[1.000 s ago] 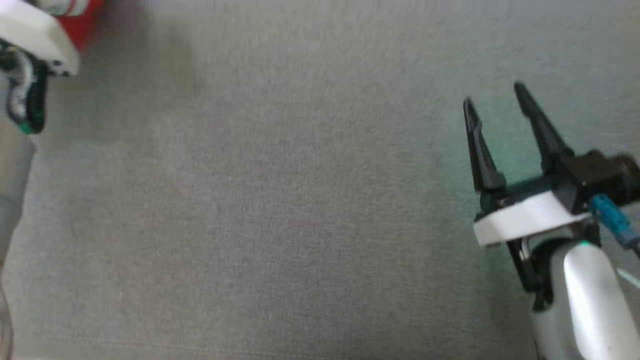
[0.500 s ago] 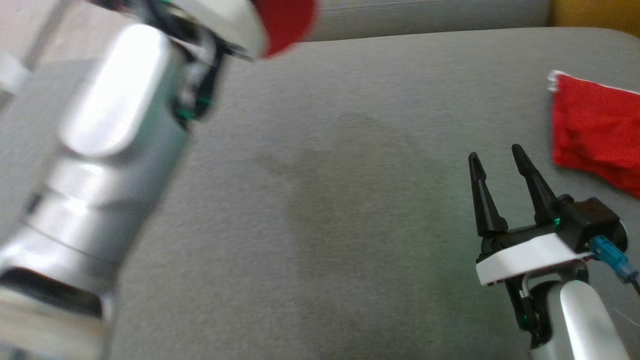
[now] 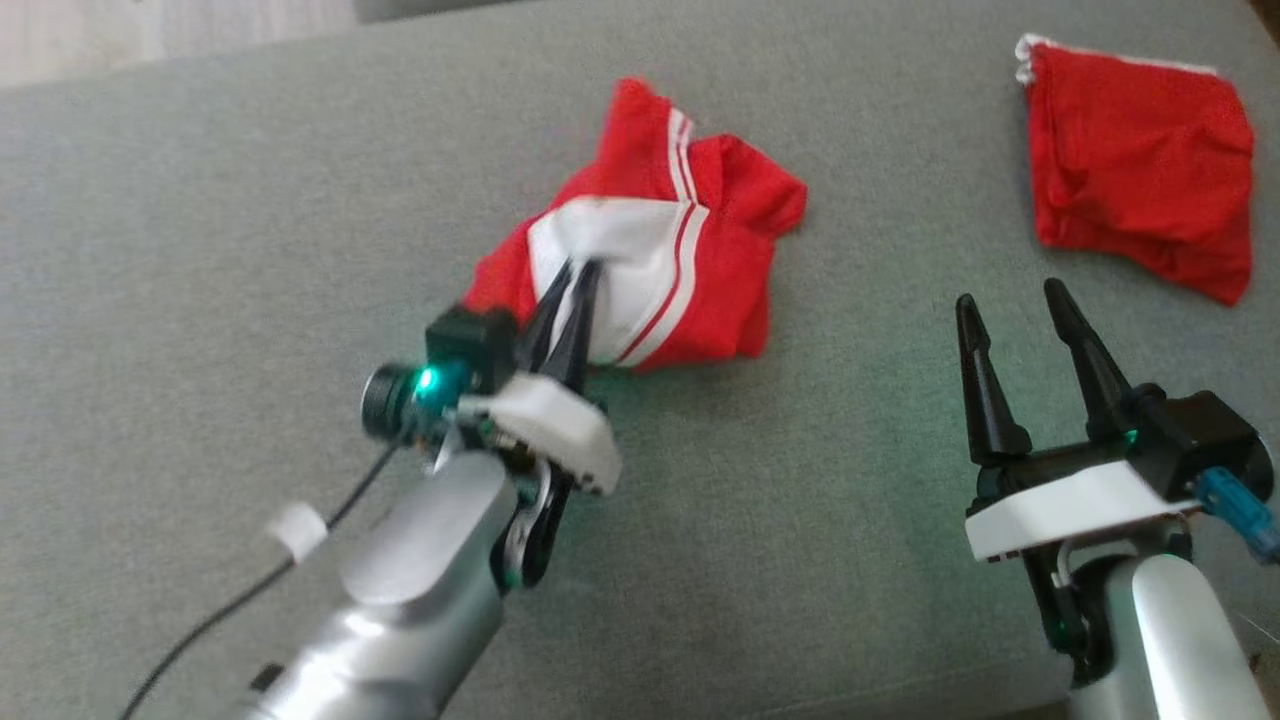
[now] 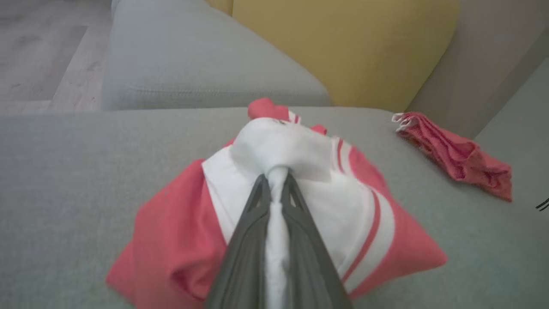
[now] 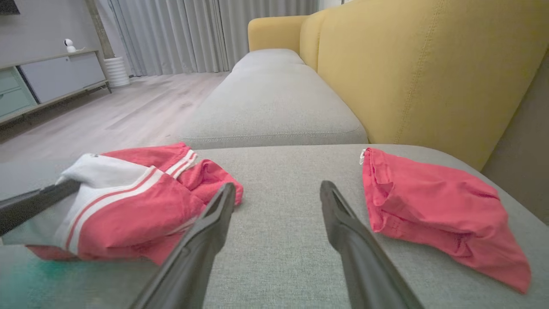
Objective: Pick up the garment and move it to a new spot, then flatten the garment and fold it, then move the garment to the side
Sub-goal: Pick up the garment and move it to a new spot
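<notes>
- Grey sofa seat (image 3: 200, 220) spreads across your head view. A second ago that view held bare cushion with only a scrap of red at its far-left corner. The whole picture has shifted since, so read much of the change as the camera's own move.
- Bunched on the middle of the seat, toward its far side, now lies the red-and-white garment (image 3: 700, 270), white striped panel uppermost. In the right wrist view it rests on the cushion rather than hanging.
- Off at the far right lies a second red garment (image 3: 1140, 170), well apart from the first and near the yellow backrest (image 5: 429, 64). It came into the head view half a second ago, and I judge it is not the piece in hand.
- Your left gripper (image 3: 578, 272) has come from the far-left edge to the middle and is clamped tight on a fold of the white panel. The left wrist view shows that white cloth pinched between the two fingers.
- Your right gripper (image 3: 1005, 295) sits at the near right, fingers spread wide and holding nothing, as it did a second ago. It is clear of both pieces of cloth.
- Judgement: the carry to a new spot looks all but done. The next move calls for letting go of the pinch, then taking the edges with both grippers to spread the bunch flat before any fold.
- Risk: the cloth is heaped on itself, so a pull from one fold may drag the heap instead of opening it.
</notes>
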### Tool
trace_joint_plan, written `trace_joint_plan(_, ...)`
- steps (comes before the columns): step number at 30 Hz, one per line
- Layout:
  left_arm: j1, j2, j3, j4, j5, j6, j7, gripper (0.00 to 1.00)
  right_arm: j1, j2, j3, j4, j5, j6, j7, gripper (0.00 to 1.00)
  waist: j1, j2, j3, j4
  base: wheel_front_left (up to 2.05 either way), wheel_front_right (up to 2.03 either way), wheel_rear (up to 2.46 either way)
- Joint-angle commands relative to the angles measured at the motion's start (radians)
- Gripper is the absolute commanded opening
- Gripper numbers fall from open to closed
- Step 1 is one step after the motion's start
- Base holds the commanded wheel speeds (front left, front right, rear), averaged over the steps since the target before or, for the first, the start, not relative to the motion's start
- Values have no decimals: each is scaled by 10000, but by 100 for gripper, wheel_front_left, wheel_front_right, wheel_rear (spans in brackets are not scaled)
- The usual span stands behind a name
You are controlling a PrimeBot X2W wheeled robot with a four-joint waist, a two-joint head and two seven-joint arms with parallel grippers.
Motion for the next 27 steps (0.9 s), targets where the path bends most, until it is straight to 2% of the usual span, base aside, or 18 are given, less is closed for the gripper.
trace_joint_plan(1,-361,27,246,-58,79,51,-304,0,-361,-16,187,-408,-83,73,-61,100,-2,-1,184,-108,0,0,0)
trace_joint_plan(3,-236,7,145,419,242,89,-566,0,-385,-16,174,-423,-111,73,-39,100,-2,-1,218,-83,0,0,0)
trace_joint_plan(4,-211,-29,143,596,260,87,-662,14,-402,-16,171,-424,-126,73,-27,100,-2,-1,217,-43,0,0,0)
trace_joint_plan(5,-217,-72,142,722,279,72,-747,47,-409,-16,178,-430,-146,73,-14,100,-2,-1,203,12,0,0,0)
trace_joint_plan(6,-255,-112,136,803,315,47,-825,100,-414,-16,190,-437,-171,73,-4,100,-2,-1,171,74,0,0,0)
trace_joint_plan(12,-476,-265,345,784,490,-64,-1096,100,-446,-16,263,-398,-365,73,102,100,-2,-1,-363,505,0,0,0)
trace_joint_plan(18,-47,-194,549,486,700,-124,-1144,100,-255,-16,61,-398,-487,73,249,100,-2,-1,-1335,1044,0,0,0)
trace_joint_plan(23,829,67,772,-85,870,48,-1149,100,132,-16,-47,-333,-314,73,317,100,-2,-1,-2138,1458,0,0,0)
trace_joint_plan(27,1828,428,1111,-869,846,373,-1150,100,552,-16,-196,-124,-23,73,198,100,-2,-1,-2586,1723,0,0,0)
